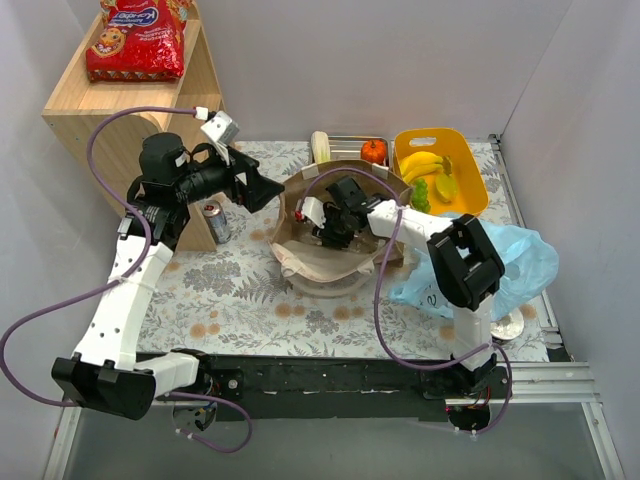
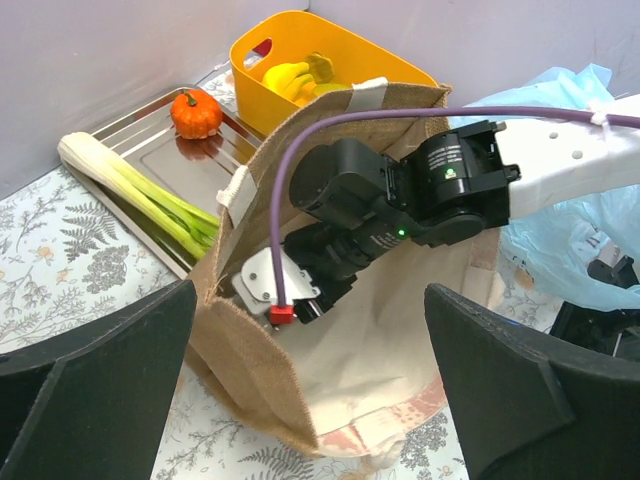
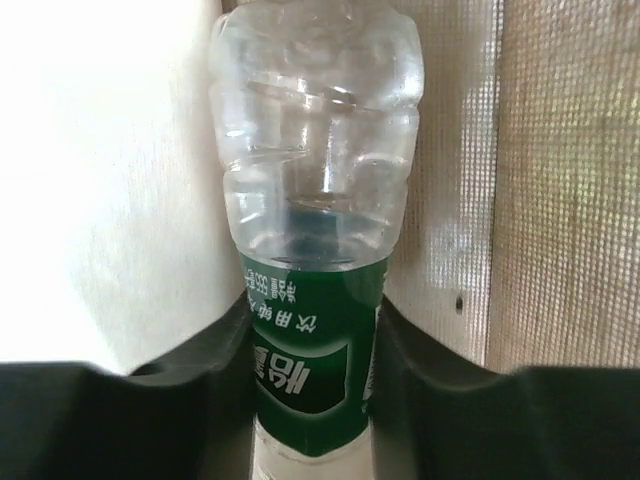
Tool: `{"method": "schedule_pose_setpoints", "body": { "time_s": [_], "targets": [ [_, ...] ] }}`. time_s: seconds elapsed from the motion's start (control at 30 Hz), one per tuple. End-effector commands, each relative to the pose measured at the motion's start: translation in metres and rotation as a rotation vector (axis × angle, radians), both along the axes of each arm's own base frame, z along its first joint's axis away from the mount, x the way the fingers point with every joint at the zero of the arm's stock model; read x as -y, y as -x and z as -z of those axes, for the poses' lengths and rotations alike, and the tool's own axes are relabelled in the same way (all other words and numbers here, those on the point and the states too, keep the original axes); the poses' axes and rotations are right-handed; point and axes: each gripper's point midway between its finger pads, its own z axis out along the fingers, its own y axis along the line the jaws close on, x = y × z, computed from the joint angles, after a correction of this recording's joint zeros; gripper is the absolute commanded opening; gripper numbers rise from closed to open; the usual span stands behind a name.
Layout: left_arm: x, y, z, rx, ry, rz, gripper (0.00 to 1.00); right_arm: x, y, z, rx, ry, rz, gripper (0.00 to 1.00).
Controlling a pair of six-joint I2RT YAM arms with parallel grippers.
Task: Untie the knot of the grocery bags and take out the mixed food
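Note:
The brown carrier bag (image 1: pixel 300 262) stands open mid-table, its pale lining showing in the left wrist view (image 2: pixel 400 370). My right gripper (image 1: pixel 330 228) reaches down inside it and is shut on a clear bottle (image 3: pixel 315 200) with a green label, held between both fingers (image 3: pixel 200 400). My left gripper (image 1: pixel 272 190) is open and empty beside the bag's left rim, with its jaws spread wide over the bag (image 2: pixel 310 400). The light-blue plastic bag (image 1: pixel 520 262) lies crumpled at the right, behind my right arm. I cannot see its knot.
A steel tray (image 1: pixel 348 141) at the back holds a leek (image 1: pixel 320 147) and a small pumpkin (image 1: pixel 373 151). A yellow tub (image 1: pixel 465 165) holds bananas (image 1: pixel 422 162). A red crisp packet (image 1: pixel 135 40) lies on the wooden shelf (image 1: pixel 80 105). A can (image 1: pixel 214 222) stands by the shelf.

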Motion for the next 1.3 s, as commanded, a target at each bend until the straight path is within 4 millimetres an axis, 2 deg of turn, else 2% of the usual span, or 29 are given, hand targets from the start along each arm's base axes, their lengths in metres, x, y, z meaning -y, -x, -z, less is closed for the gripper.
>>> {"method": "schedule_pose_setpoints", "body": {
  "time_s": [0.0,0.03,0.07,0.1,0.13,0.17,0.23,0.27,0.33,0.37,0.4,0.43,0.47,0.5,0.53,0.57,0.6,0.63,0.67,0.7,0.73,0.83,1.0,1.13,1.27],
  "targets": [
    [0.005,0.001,-0.02,0.04,0.025,0.036,0.98,0.016,0.03,-0.042,-0.007,-0.001,-0.078,0.26],
    [0.006,0.0,-0.022,0.041,0.029,0.038,0.98,0.016,0.033,-0.054,0.011,-0.014,-0.097,0.22],
    [0.008,-0.002,-0.024,0.038,0.031,0.046,0.98,0.015,0.036,-0.08,0.052,-0.046,-0.113,0.19],
    [0.008,-0.004,-0.026,0.038,0.035,0.044,0.98,0.016,0.042,-0.092,0.055,-0.06,-0.133,0.13],
    [0.009,-0.005,-0.028,0.032,0.042,0.045,0.98,0.021,0.053,-0.1,0.041,-0.045,-0.169,0.11],
    [0.011,-0.008,-0.031,0.027,0.049,0.052,0.98,0.023,0.061,-0.123,0.064,-0.072,-0.196,0.1],
    [0.016,-0.008,-0.032,0.001,0.071,0.077,0.98,0.025,0.079,-0.144,0.079,-0.104,-0.277,0.07],
    [0.021,-0.006,-0.033,-0.012,0.08,0.123,0.98,0.027,0.09,-0.17,0.131,-0.141,-0.321,0.06],
    [0.028,-0.003,-0.033,-0.056,0.105,0.172,0.98,0.027,0.112,-0.192,0.185,-0.189,-0.448,0.05],
    [0.031,-0.006,-0.032,-0.087,0.118,0.196,0.98,0.031,0.126,-0.221,0.266,-0.238,-0.504,0.03],
    [0.036,0.001,-0.034,-0.124,0.141,0.249,0.98,0.03,0.139,-0.227,0.294,-0.277,-0.57,0.03],
    [0.039,0.004,-0.035,-0.146,0.152,0.281,0.98,0.027,0.145,-0.243,0.429,-0.283,-0.673,0.02],
    [0.042,0.004,-0.034,-0.17,0.16,0.306,0.98,0.034,0.158,-0.272,0.572,-0.311,-0.724,0.01],
    [0.046,0.006,-0.035,-0.192,0.171,0.357,0.98,0.037,0.161,-0.264,0.646,-0.29,-0.764,0.01],
    [0.048,0.006,-0.036,-0.234,0.188,0.369,0.98,0.037,0.165,-0.27,0.745,-0.288,-0.799,0.01],
    [0.049,0.006,-0.038,-0.242,0.195,0.38,0.98,0.04,0.164,-0.315,1.044,-0.287,-0.832,0.01],
    [0.05,0.007,-0.041,-0.246,0.202,0.412,0.98,0.042,0.165,-0.324,1.162,-0.265,-0.855,0.01],
    [0.051,0.009,-0.044,-0.254,0.21,0.428,0.98,0.044,0.165,-0.315,1.25,-0.236,-0.874,0.01],
    [0.053,0.01,-0.048,-0.249,0.215,0.445,0.98,0.042,0.164,-0.343,1.466,-0.202,-0.888,0.01],
    [0.054,0.01,-0.052,-0.249,0.219,0.469,0.98,0.04,0.163,-0.345,1.519,-0.188,-0.895,0.01],
    [0.054,0.01,-0.055,-0.262,0.226,0.481,0.98,0.036,0.161,-0.355,1.578,-0.182,-0.902,0.01],
    [0.062,0.01,-0.062,-0.314,0.244,0.531,0.98,0.024,0.163,-0.37,1.648,-0.163,-0.988,0.01],
    [0.081,0.029,-0.066,-0.349,0.234,0.63,0.98,0.004,0.168,-0.375,1.768,-0.162,-1.108,0.01],
    [0.1,0.043,-0.052,-0.374,0.216,0.65,0.98,-0.006,0.174,-0.379,1.826,-0.182,-1.183,0.01],
    [0.109,0.051,-0.037,-0.403,0.202,0.665,0.98,-0.012,0.18,-0.381,1.858,-0.214,-1.228,0.01]
  ]
}}
